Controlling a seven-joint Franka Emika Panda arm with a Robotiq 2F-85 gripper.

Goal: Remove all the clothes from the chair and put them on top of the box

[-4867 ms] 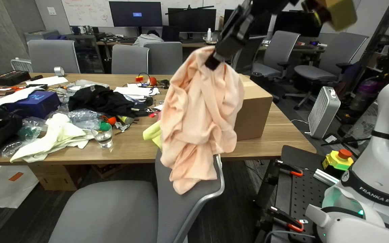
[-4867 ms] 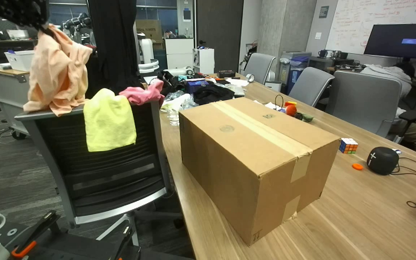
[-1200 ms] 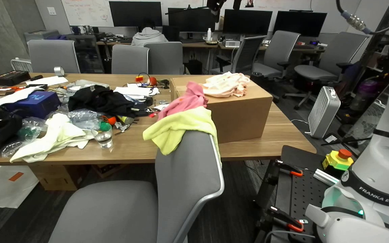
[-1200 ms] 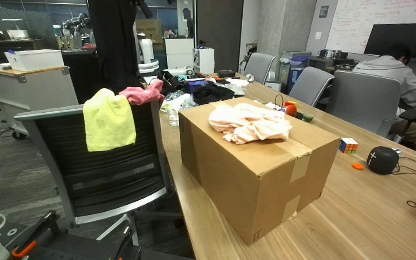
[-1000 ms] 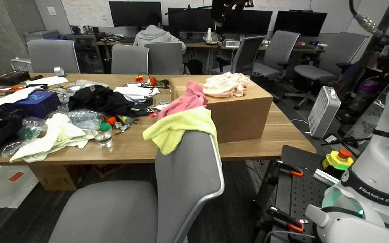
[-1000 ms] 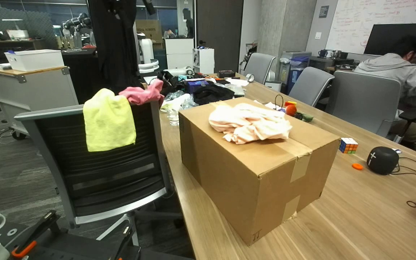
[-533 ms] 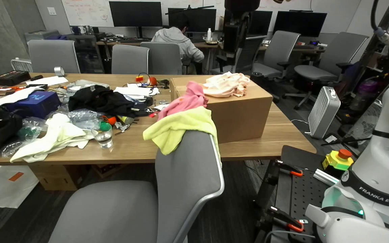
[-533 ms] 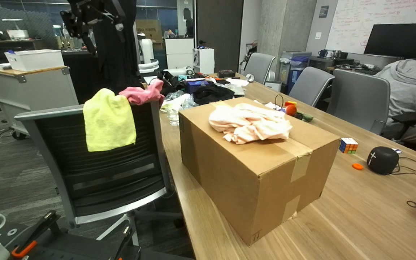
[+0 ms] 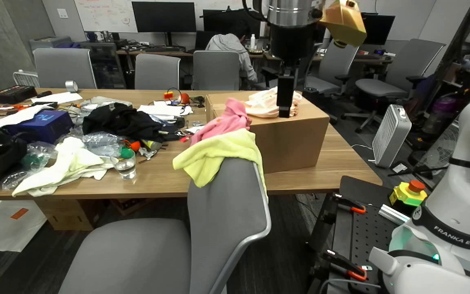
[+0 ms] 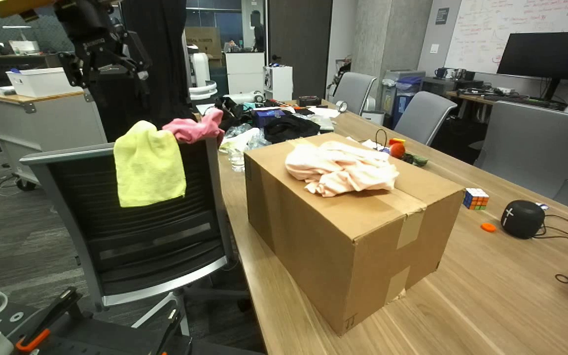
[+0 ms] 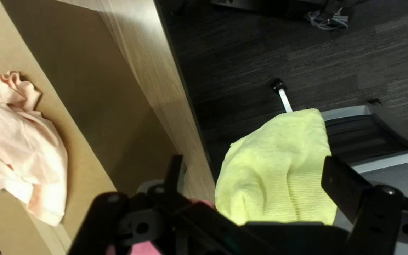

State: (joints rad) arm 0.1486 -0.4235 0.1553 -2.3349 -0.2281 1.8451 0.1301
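Note:
A yellow cloth (image 10: 149, 167) drapes over the backrest of the grey chair (image 9: 235, 208); a pink cloth (image 9: 227, 119) lies bunched beside it at the backrest's table-side end. On top of the cardboard box (image 10: 301, 231) rests a crumpled peach cloth (image 10: 340, 170). My gripper (image 10: 121, 93) hangs pointing down above the backrest, apart from the cloths. In the wrist view the yellow cloth (image 11: 278, 159) shows below, between the wide-apart fingers of the gripper (image 11: 253, 171), which holds nothing. Its body hides most of the pink cloth there.
The box stands on a wooden table (image 9: 161, 179) close to the chair. Left of the chair are a glass of water (image 9: 125, 165), a whitish cloth (image 9: 67, 163) and other clutter. A Rubik's cube (image 10: 476, 198) and a black speaker (image 10: 522, 219) sit past the box.
The peach cloth went from my gripper above the chair to the box top, released. Over the last second my gripper came down above the backrest. A seated person behind moved right.

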